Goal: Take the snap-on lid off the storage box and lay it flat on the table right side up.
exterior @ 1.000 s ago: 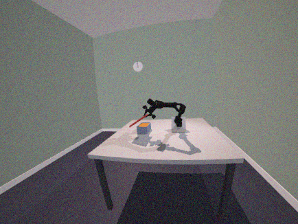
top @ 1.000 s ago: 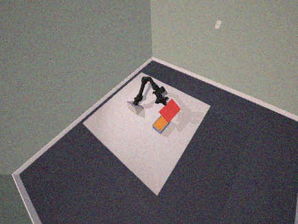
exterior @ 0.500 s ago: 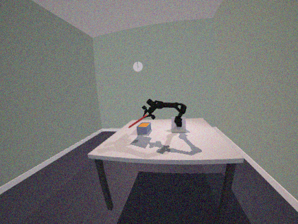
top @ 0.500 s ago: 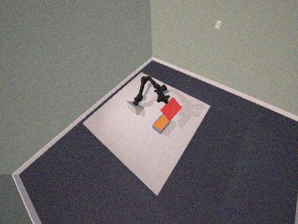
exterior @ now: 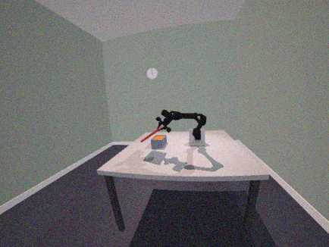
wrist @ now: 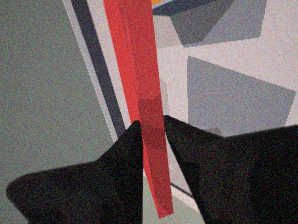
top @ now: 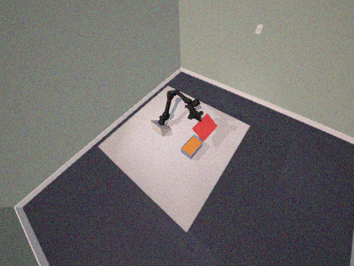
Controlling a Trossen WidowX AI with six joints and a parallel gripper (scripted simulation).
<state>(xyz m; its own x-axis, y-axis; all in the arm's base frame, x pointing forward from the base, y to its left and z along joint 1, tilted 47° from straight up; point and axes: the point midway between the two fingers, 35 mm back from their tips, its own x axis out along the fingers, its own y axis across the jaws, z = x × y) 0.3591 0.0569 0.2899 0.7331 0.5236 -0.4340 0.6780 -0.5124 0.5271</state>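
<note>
The red lid (top: 205, 127) (exterior: 149, 136) (wrist: 142, 60) is off the box and in the air, tilted, with its far side sloping down away from the gripper. My gripper (top: 200, 119) (exterior: 163, 128) (wrist: 151, 122) is shut on the lid near one edge; in the wrist view the lid shows nearly edge-on between the two black fingers. The blue storage box (top: 186, 153) (exterior: 158, 144) (wrist: 192, 7) stands upright and open on the table (top: 163, 183) (exterior: 227, 163), with orange showing inside its walls. The lid is beside and above the box, apart from it in the exterior view.
The arm's base stands on a pale grey block (top: 161, 129) (exterior: 192, 141) on the table. Shadows of the arm and lid fall across the table top. The table's edges drop to a dark floor (top: 285, 196), and a green wall is behind.
</note>
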